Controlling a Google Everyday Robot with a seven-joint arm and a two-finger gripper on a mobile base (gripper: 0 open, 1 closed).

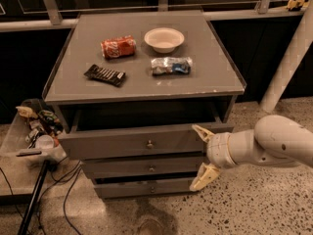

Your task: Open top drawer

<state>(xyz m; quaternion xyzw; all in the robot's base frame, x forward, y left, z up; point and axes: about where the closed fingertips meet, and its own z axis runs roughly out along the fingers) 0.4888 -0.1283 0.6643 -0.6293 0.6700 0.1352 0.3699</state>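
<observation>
The top drawer (122, 142) is the tallest grey front under the tabletop, with a small round knob (149, 144). It stands pulled out a little, with a dark gap above it. My gripper (200, 154) is at the drawer front's right end, to the right of the knob and apart from it. It is open and empty, one fingertip (199, 130) up at the drawer front and the other low beside the bottom drawer. The bottom drawer (142, 187) is shut.
On the grey cabinet top (210, 84) lie a red can (118, 47), a white bowl (164, 39), a blue-silver packet (171, 65) and a dark snack bar (104, 75). A cluttered bin (29, 131) and cables are at left, a white pillar (288, 58) at right.
</observation>
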